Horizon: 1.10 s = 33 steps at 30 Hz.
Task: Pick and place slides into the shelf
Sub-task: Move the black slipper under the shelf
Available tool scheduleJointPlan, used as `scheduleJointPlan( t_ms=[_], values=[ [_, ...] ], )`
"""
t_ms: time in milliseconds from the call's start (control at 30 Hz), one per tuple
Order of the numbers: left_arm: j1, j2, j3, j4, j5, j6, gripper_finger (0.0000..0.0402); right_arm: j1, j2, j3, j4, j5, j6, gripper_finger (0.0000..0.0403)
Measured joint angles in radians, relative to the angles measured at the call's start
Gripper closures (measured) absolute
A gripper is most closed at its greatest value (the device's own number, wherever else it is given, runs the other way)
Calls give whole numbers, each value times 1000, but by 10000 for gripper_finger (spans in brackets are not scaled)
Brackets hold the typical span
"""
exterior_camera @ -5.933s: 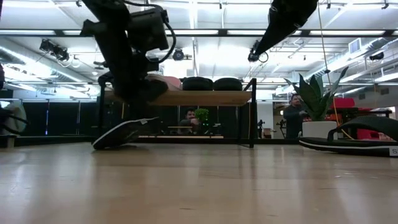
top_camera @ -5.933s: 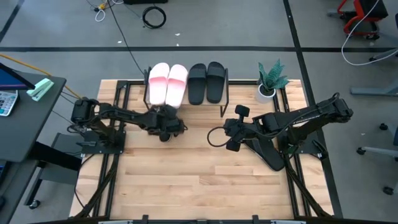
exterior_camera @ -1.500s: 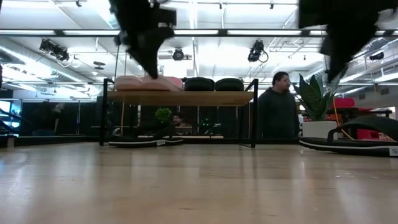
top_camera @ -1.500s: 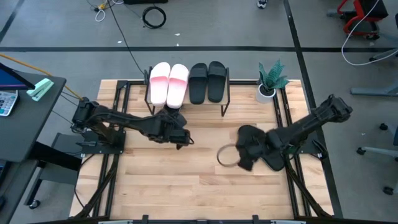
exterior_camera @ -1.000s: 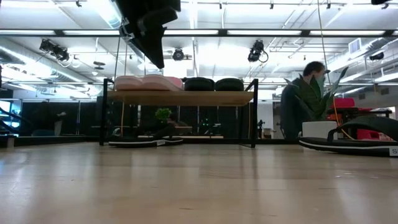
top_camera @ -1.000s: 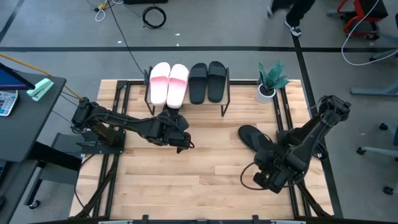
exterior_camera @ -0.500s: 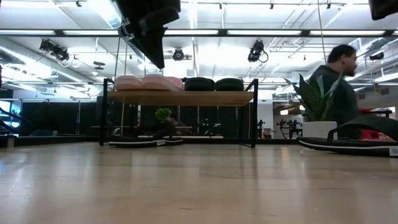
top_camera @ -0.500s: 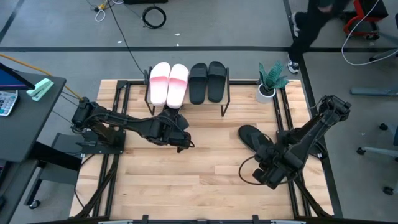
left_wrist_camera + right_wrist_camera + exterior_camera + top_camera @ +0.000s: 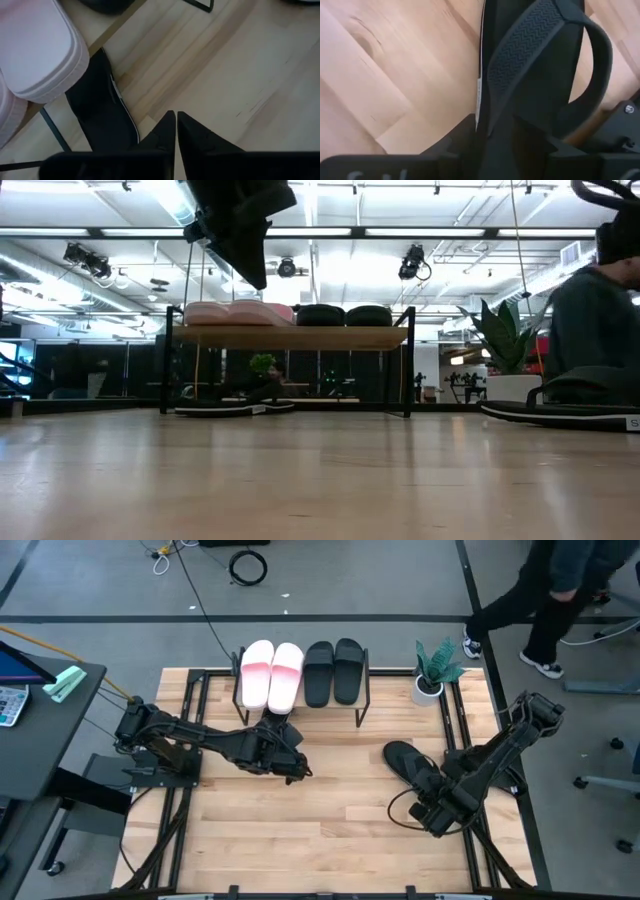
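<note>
The shelf [image 9: 290,337] stands at the table's far edge with two pale pink slides [image 9: 270,673] and two black slides [image 9: 332,670] on its top board. Another black slide [image 9: 100,112] lies flat on the table under the shelf's left half. My left gripper [image 9: 176,120] hangs shut above the table just in front of that slide, with nothing between its fingers. A further black slide [image 9: 408,764] lies flat on the table's right side. My right gripper [image 9: 497,132] stands open over its near end, one finger on either side of the slide [image 9: 535,55]. My right gripper comes at the black slide from above, slanting, with its fingers [image 9: 462,135] on either side of the slide's near end. I cannot tell whether they touch it. The slide lies on the table.
A potted plant [image 9: 432,670] stands at the far right corner, beside the shelf. Bare wood lies across the table's middle and near part. A person [image 9: 560,590] walks on the floor beyond the far right corner.
My right gripper has come down and gone toward the near edge and to the right, onto the near end of the black slide at the right. My left gripper has risen and moved back from the shelf. The black slide under the shelf was tipped up and now lies flat; the other slides have kept still. A person has walked past behind the table.
</note>
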State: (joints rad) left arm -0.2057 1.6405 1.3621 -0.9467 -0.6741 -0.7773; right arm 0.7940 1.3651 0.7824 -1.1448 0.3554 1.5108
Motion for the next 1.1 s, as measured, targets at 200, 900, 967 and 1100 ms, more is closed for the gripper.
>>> scheduleJointPlan(
  t_ms=[200, 900, 967, 1100],
  values=[
    [-30, 0, 0, 16, -6, -6, 373, 0, 0, -7, 2, 53, -51, 281],
    [-119, 0, 0, 21, -6, -53, 374, 0, 0, -24, 27, 112, -65, 281],
    [-119, 0, 0, 21, -7, -50, 373, -2, 0, -53, 52, 115, -47, 281],
    [-119, 0, 0, 21, -7, -49, 380, -6, 0, -112, 85, 121, -40, 281]
  ],
)
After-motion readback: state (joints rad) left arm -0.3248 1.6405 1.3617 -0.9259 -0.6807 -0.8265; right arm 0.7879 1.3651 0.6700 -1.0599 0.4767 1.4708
